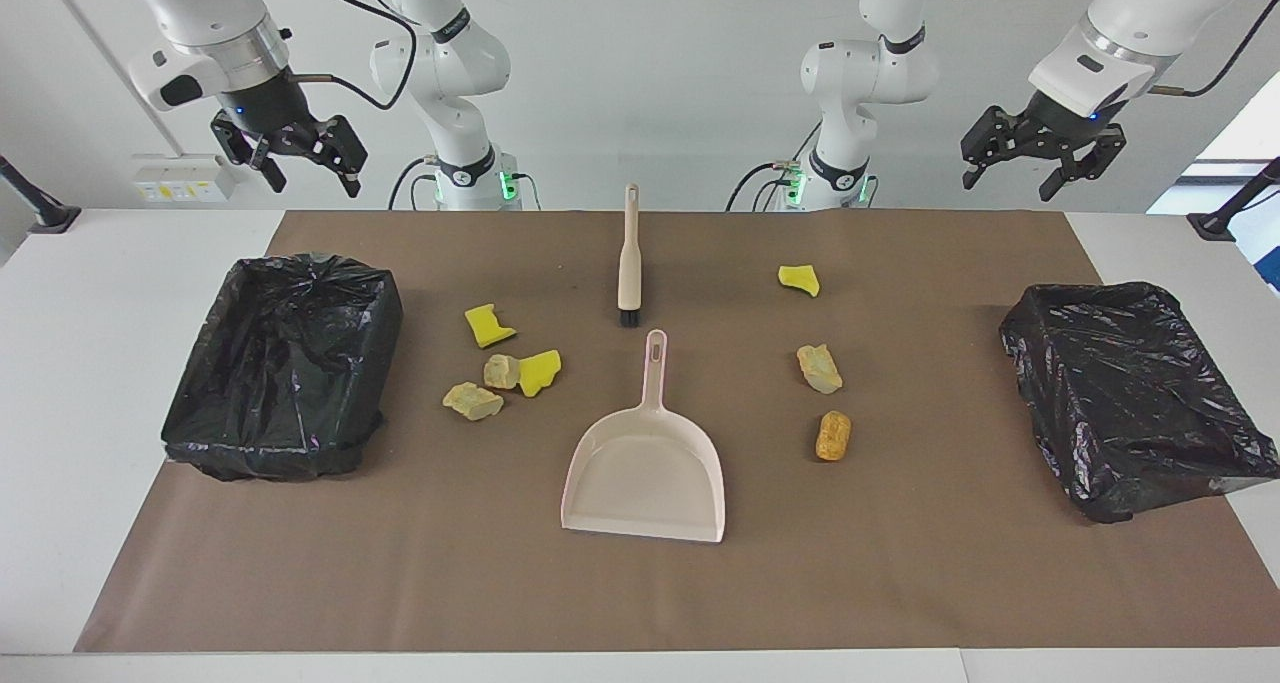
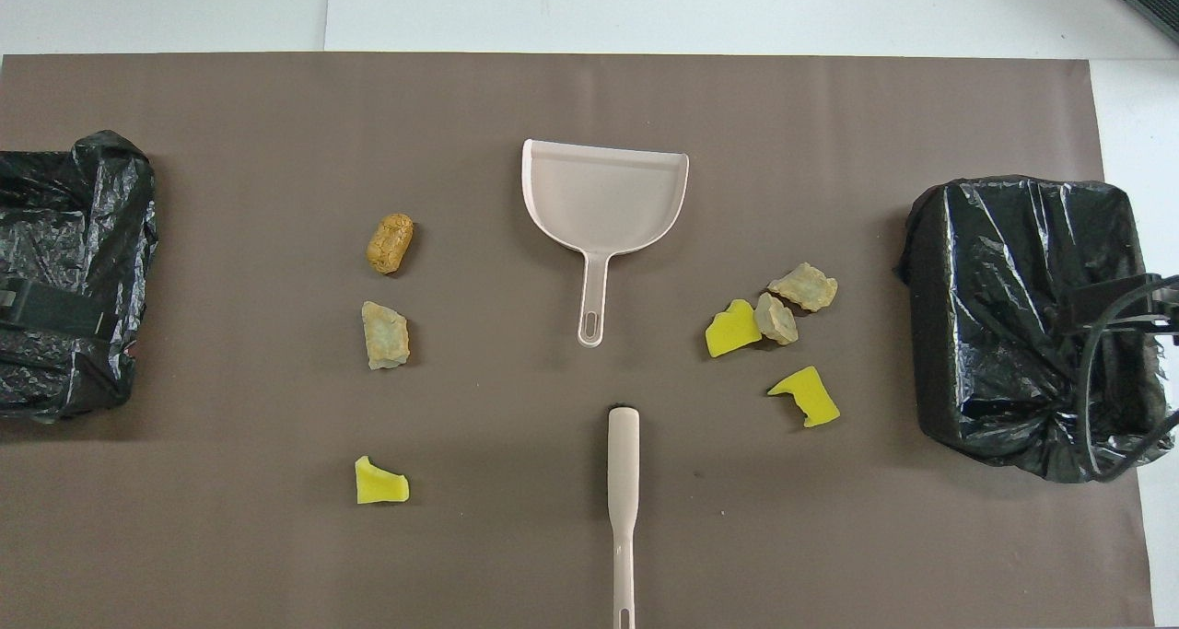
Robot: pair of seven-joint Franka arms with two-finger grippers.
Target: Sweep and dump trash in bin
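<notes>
- Left gripper (image 1: 1040,158): raised high in the air over the left arm's end of the table, above the bin there. Fingers spread apart, holding nothing.
- Right gripper (image 1: 290,158): raised high over the right arm's end of the table, above the bin there. Fingers spread apart, holding nothing.
- Brown mat (image 1: 900,563): covers most of the white table (image 1: 60,383); every item below rests on it.
- Dustpan (image 1: 645,473): flat at the middle of the mat, handle pointing toward the robots, open mouth pointing away from them.
- Brush (image 1: 630,258): flat, nearer to the robots than the dustpan and in line with its handle. Black bristles sit just short of the dustpan handle tip without touching it.
- Trash, right arm's side of the dustpan: four pieces grouped together. One yellow sponge bit (image 1: 489,325) lies nearest the robots; a second yellow sponge bit (image 1: 540,371) touches a tan foam chunk (image 1: 501,371); another tan foam chunk (image 1: 472,401) lies just beside them.
- Trash, left arm's side of the dustpan: three pieces spaced apart in a loose row. A yellow sponge bit (image 1: 800,280) is nearest the robots, then a tan foam chunk (image 1: 819,368), then an orange-brown lump (image 1: 833,435) farthest from them.
- Bins: two bins lined with black bags, one (image 1: 285,363) at the right arm's end of the mat, one (image 1: 1135,393) at the left arm's end. No trash shows in either.
</notes>
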